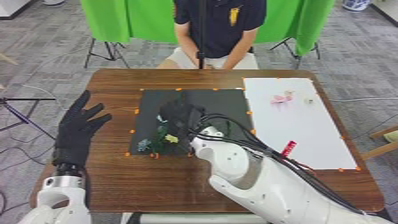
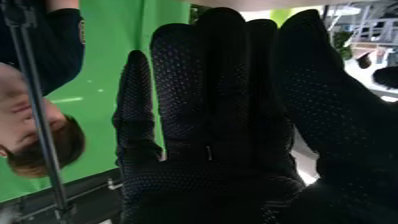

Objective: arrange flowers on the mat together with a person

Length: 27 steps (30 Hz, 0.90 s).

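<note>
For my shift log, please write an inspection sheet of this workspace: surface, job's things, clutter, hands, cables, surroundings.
Surface: brown table, black mat, white sheet.
Job's things: pink flowers on white sheet; yellow flower on black mat.
Clutter: red tag beside right arm.
Hands: left hand open, at table's left; right hand closed, at black mat.
Cables: black cables along right arm.
Surroundings: green cloth, grey floor.
</note>
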Each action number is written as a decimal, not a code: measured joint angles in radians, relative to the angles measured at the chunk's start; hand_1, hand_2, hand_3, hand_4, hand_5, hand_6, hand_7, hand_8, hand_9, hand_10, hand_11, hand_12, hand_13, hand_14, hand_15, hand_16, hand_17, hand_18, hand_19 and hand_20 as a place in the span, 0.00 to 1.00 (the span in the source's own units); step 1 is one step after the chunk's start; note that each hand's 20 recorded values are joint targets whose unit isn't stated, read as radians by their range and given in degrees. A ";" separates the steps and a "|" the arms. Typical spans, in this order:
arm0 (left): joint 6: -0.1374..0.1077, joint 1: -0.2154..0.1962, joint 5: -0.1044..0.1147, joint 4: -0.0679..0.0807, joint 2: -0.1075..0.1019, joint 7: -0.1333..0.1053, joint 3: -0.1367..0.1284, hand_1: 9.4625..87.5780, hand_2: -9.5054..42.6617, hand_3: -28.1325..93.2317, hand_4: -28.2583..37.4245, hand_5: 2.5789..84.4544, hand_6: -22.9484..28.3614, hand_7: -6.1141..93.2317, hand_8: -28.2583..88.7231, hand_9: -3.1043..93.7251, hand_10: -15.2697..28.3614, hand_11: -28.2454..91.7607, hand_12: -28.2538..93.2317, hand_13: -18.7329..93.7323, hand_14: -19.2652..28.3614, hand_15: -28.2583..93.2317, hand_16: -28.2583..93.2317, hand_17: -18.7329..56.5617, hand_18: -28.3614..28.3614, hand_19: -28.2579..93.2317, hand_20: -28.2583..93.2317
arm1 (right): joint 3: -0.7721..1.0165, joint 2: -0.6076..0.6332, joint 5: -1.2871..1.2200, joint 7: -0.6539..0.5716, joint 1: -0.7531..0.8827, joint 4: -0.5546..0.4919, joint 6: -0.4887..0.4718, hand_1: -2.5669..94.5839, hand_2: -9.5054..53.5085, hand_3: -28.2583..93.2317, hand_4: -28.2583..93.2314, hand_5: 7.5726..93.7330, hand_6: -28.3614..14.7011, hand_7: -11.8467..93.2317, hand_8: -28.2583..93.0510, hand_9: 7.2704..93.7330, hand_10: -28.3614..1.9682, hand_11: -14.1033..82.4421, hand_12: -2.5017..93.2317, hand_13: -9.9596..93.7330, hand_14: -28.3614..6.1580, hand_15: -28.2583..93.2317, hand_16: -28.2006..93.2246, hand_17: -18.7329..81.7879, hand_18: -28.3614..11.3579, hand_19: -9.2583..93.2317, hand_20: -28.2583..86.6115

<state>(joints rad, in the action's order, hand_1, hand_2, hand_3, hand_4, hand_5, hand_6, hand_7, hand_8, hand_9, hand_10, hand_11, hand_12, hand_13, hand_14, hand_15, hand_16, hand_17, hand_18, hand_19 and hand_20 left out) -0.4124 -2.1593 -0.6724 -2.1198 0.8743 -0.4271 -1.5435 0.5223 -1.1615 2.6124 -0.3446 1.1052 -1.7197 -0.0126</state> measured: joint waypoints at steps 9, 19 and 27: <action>-0.010 -0.021 0.009 -0.009 -0.004 -0.016 -0.001 0.20 0.29 0.89 0.00 0.32 0.47 0.20 0.14 0.38 0.72 0.42 0.29 0.42 0.92 0.63 0.16 0.14 0.90 0.63 0.37 | 0.267 0.038 -0.419 -0.029 0.148 -0.224 0.001 0.43 0.00 0.86 0.01 0.69 0.76 0.27 0.16 0.73 0.55 0.46 0.22 0.70 0.51 0.69 0.37 0.35 0.21 0.71 0.44; -0.025 -0.040 0.031 -0.011 -0.027 -0.042 -0.001 0.18 0.30 0.89 0.00 0.32 0.47 0.20 0.14 0.38 0.72 0.42 0.29 0.42 0.92 0.62 0.16 0.14 0.90 0.63 0.37 | 0.739 0.090 -0.860 -0.038 0.411 -0.431 0.035 0.35 0.08 0.87 0.02 0.56 0.73 0.26 0.12 0.60 0.50 0.37 0.19 0.59 0.40 0.63 0.34 0.28 0.19 0.65 0.41; -0.026 -0.043 0.033 -0.011 -0.029 -0.046 -0.001 0.18 0.30 0.89 0.00 0.32 0.47 0.20 0.14 0.38 0.72 0.42 0.29 0.42 0.92 0.62 0.16 0.14 0.90 0.63 0.37 | 0.950 0.024 -1.128 -0.042 0.653 -0.461 0.120 0.33 0.10 0.87 0.01 0.51 0.73 0.27 0.12 0.54 0.50 0.32 0.17 0.55 0.37 0.56 0.32 0.26 0.18 0.61 0.40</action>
<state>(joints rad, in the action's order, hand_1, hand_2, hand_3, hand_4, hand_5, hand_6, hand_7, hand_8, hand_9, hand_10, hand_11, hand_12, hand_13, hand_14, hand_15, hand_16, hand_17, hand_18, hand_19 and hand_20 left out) -0.4381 -2.2026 -0.6391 -2.1312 0.8450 -0.4734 -1.5447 1.4725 -1.1372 1.4843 -0.3868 1.7583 -2.1804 0.1071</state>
